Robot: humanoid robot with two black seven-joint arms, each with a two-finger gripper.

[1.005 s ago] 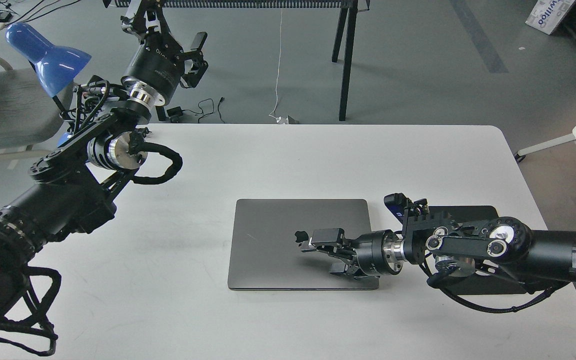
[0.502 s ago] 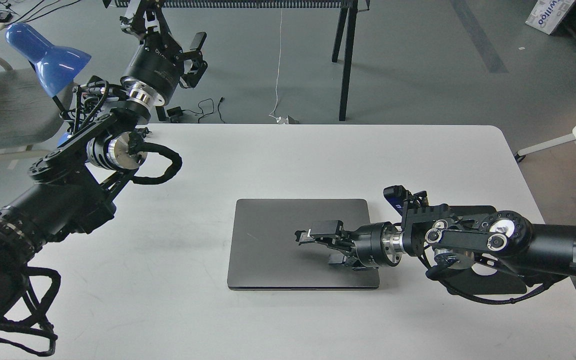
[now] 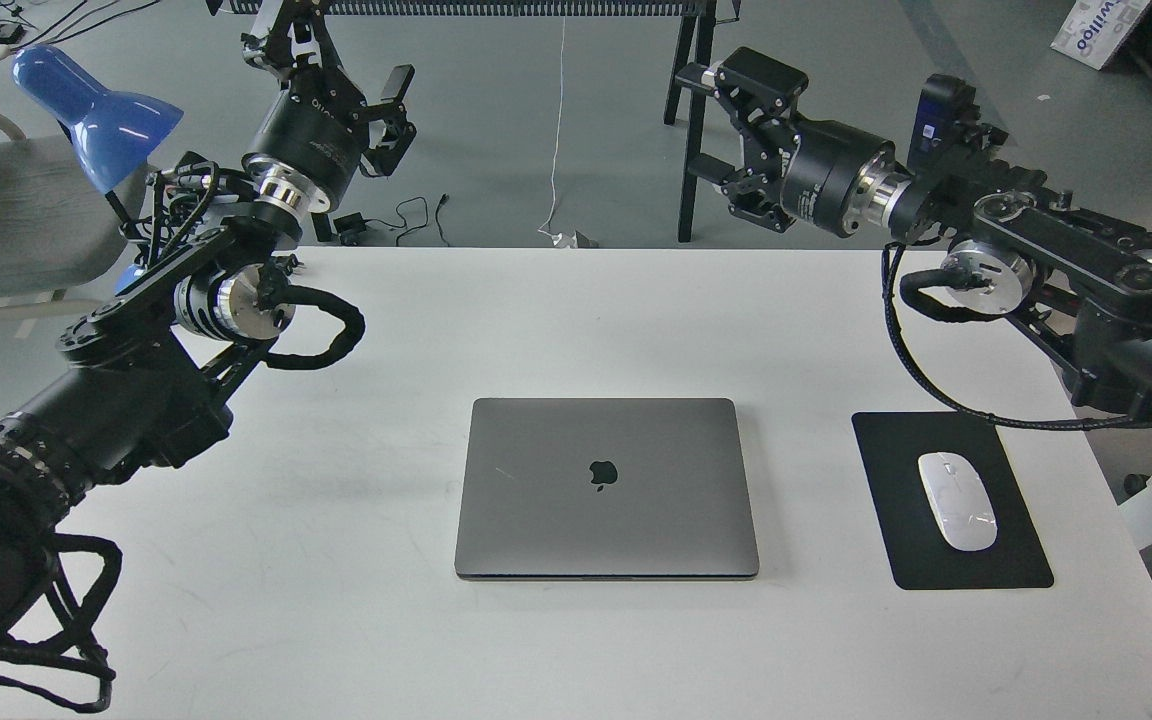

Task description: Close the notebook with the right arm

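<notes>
The notebook (image 3: pixel 606 488) lies shut and flat at the middle of the white table (image 3: pixel 636 320), its space-grey lid up with the dark apple logo showing. My right arm (image 3: pixel 1056 250) is raised over the table's back right corner. Its gripper (image 3: pixel 721 130) points left past the far edge, well away from the notebook, with fingers spread and nothing between them. My left gripper (image 3: pixel 336 55) is held high beyond the back left corner, open and empty.
A black mouse pad (image 3: pixel 946 500) with a white mouse (image 3: pixel 957 513) lies right of the notebook. A blue lamp (image 3: pixel 96 110) and a grey chair (image 3: pixel 16 210) stand at the left. Black table legs (image 3: pixel 693 120) stand behind the far edge.
My right arm has lifted off the notebook's lid and swung up and back to the far right. The mouse pad and mouse it covered now show. The left arm has not moved.
</notes>
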